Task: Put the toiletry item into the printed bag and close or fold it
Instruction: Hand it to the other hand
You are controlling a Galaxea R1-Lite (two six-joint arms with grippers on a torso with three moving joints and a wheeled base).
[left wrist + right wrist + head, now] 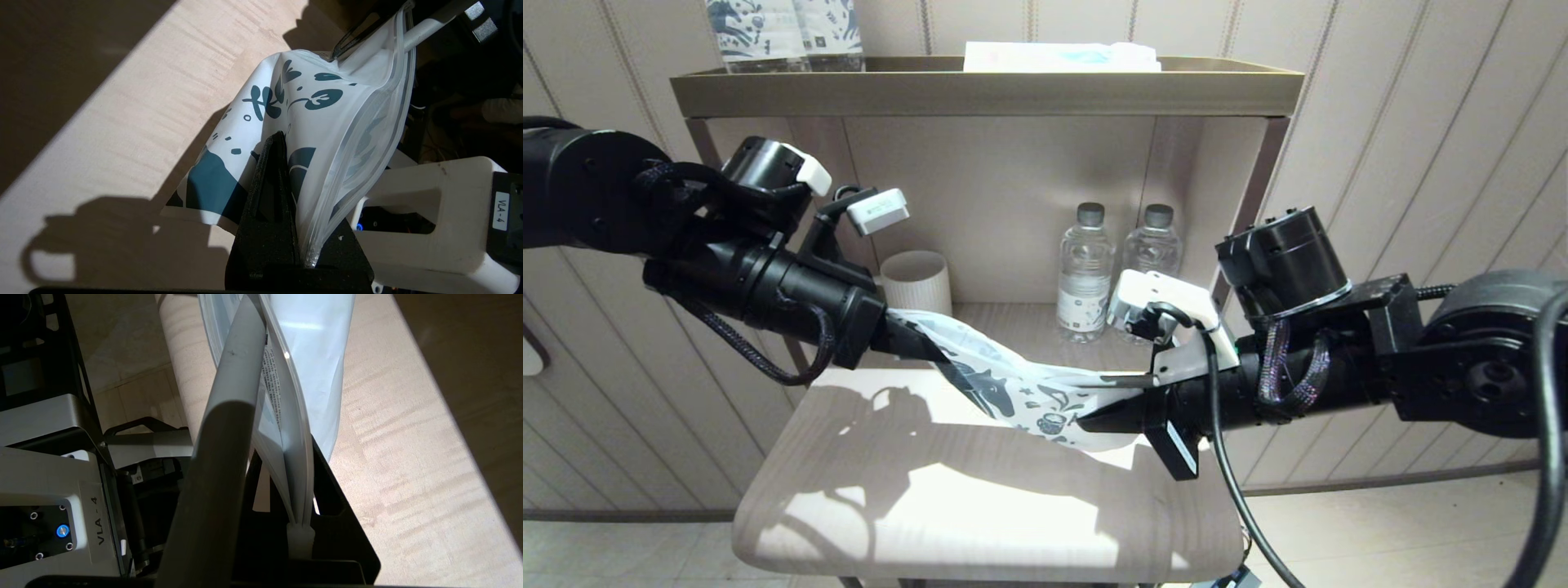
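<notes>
**Printed bag held between both grippers above the table**

The printed bag (1021, 392) hangs stretched in the air between the two arms, clear of the light wooden table (980, 506) below it, sagging a little toward the right side. Its dark blue horse and flower print faces the head camera, and in the left wrist view the bag's (327, 134) translucent zip strip runs along its upper edge, its two layers slightly parted in the middle. The toothbrush cannot be made out in any view; whether it lies inside the bag cannot be told

The left gripper (913, 341) is clamped on the bag's left end, its dark fingers (269, 204) closed tight with the bag's edge pinched between them. The right gripper (1127, 408) is closed on the opposite end; in the right wrist view the bag's (310, 355) layers converge into the narrow slot between its black fingers (339, 531), gripped firmly

Behind the bag stands a shelf unit (980, 90). In its open compartment sit a pale ribbed cup (917, 282) and two clear water bottles (1086, 273), side by side, the cup well left of them. On top of the unit are horse-print-labelled bottles (784, 33) at the left and a flat white-and-blue packet (1062, 57) toward the middle
</notes>
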